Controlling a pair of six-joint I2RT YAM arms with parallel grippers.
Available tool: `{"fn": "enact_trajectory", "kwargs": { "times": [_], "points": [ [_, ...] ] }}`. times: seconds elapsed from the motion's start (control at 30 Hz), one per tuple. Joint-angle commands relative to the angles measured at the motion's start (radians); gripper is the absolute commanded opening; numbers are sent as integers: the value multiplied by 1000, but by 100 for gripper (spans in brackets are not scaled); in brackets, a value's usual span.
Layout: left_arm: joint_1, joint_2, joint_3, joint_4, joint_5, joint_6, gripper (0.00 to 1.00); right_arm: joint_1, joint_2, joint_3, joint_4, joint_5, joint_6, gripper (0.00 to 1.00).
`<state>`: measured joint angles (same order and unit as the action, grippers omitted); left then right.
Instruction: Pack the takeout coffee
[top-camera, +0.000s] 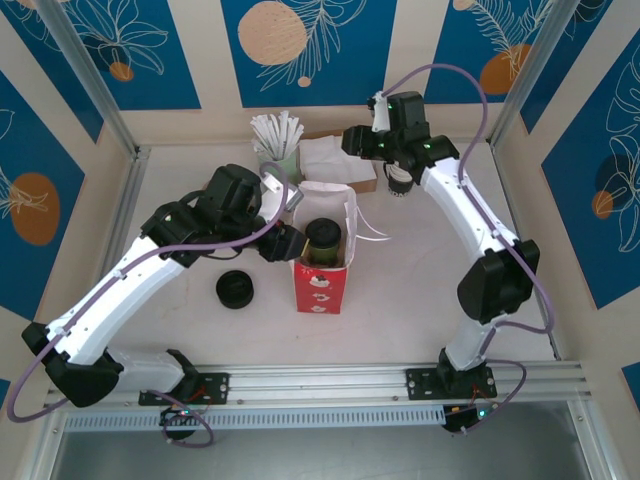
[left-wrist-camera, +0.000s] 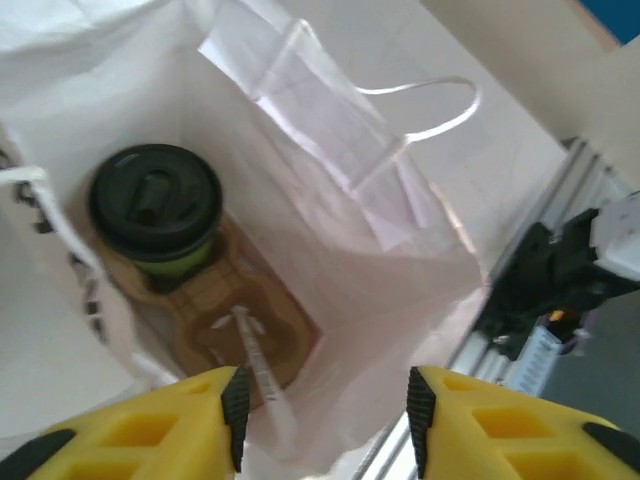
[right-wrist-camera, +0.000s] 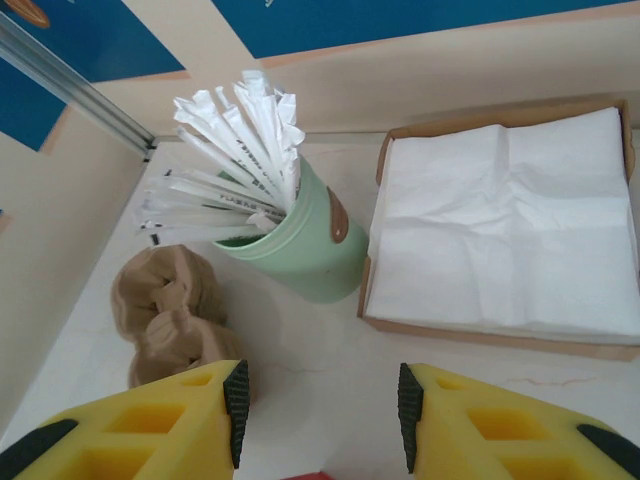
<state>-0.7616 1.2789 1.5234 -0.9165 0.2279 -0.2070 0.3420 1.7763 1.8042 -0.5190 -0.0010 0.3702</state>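
Left wrist view looks down into the red paper bag (left-wrist-camera: 400, 250); the takeout coffee (left-wrist-camera: 155, 205) sits in one pocket of a brown cardboard cup carrier (left-wrist-camera: 240, 325) on the bag's floor, close to one side wall; a wrapped straw (left-wrist-camera: 258, 365) lies across the carrier's other pocket. The left gripper (left-wrist-camera: 325, 415) hangs over the bag's mouth, jaws moderately apart with nothing between them; the right gripper (right-wrist-camera: 320, 415) is well apart from the bag, above the green straw holder (right-wrist-camera: 300, 250) and the napkin tray (right-wrist-camera: 480, 335), jaws likewise apart and empty.

The cup looks seated, so I judge the step to be clearing the left gripper; it should rise straight and keep its fingers off the bag's rim and the loop handle (left-wrist-camera: 430, 105), since a snag could tip the light bag.

The coffee stands upright, lid toward the bag's mouth, base down in the carrier; its long axis runs vertical, parallel to the bag's walls.
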Motion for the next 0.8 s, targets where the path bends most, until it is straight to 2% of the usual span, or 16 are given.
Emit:
{"fn": "enact_trajectory", "kwargs": {
  "times": [0.0,0.1,0.23,0.53,0.77],
  "points": [
    [-8,12,40,-23,-169,-57,54,15,40,53,11,68,-53,46],
    [-8,40,56,-11,-225,-101,54,26,87,74,39,101,-83,46],
    [-8,88,85,-26,-306,-148,56,26,178,169,-8,115,-98,46],
    [-10,145,112,-38,-371,-190,57,41,391,384,-102,142,-144,50],
    [-9,114,88,-39,-421,-208,58,56,568,588,-176,197,-176,52]
  ]
}}
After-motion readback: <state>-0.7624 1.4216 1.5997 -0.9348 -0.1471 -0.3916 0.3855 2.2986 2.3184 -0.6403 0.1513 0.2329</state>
